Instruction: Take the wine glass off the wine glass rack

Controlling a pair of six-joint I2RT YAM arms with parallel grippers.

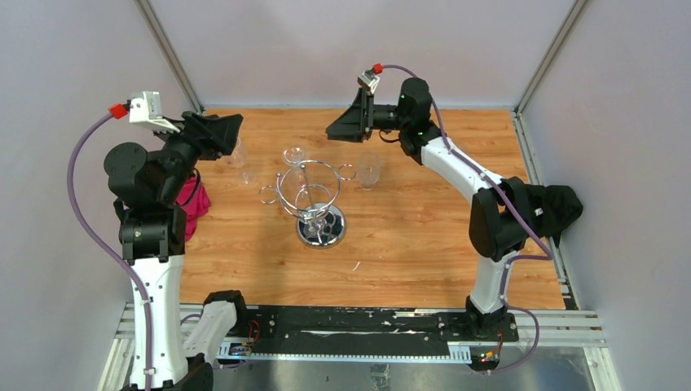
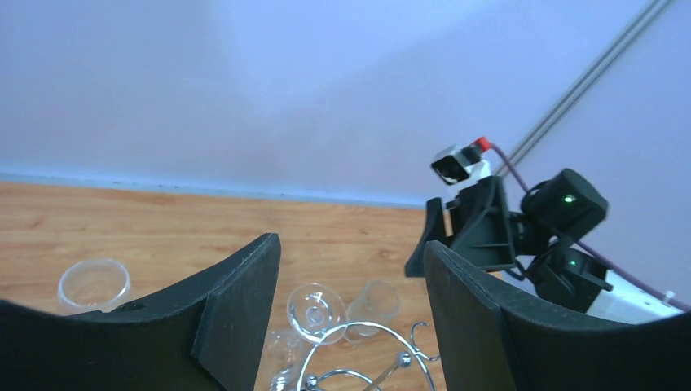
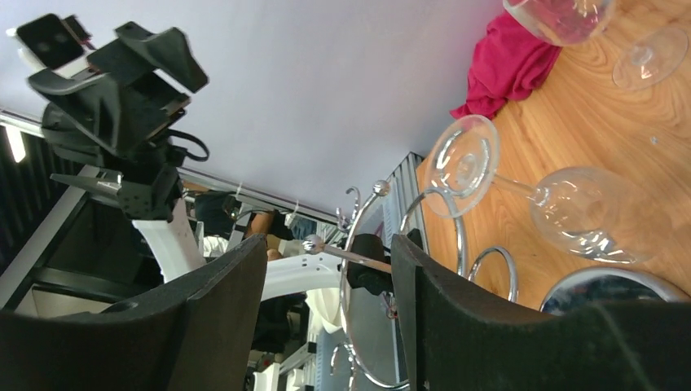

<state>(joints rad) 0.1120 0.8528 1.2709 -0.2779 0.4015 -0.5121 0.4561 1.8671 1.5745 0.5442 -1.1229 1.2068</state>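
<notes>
Mounting rail (image 1: pixel 350 330) at the near edge carries both arm bases; the wooden table (image 1: pixel 424 244) extends beyond it.

1. Far left: a pink cloth (image 1: pixel 195 204) lies on the table beside the left arm's upper link.
2. Left gripper (image 1: pixel 228 134): raised above the table's far-left area and pointing toward the centre. Its fingers (image 2: pixel 244 301) stand apart with nothing between them, so it is released.
3. Just below and right of that gripper, clear glassware (image 1: pixel 238 151) stands on the wood, apart from the rack.
4. Centre: the wine glass rack (image 1: pixel 314 191) stands upright on its round mirrored base, with the thin pole rising to a ring of curled hooks. One wine glass (image 3: pixel 587 216) hangs upside down from a hook on the far side of the ring. Its foot rests above the hook and its bowl hangs below. Neither gripper touches it.
5. Right of the rack: a single clear glass (image 1: pixel 368 169) stands on the table.
6. Right gripper (image 1: pixel 342 122): held high above the far side, right of the rack and clear of it. Its fingers (image 3: pixel 220 318) are spread and hold nothing, so it is released.
7. Far right: a black cloth (image 1: pixel 562 208) sits by the right arm's elbow.
</notes>
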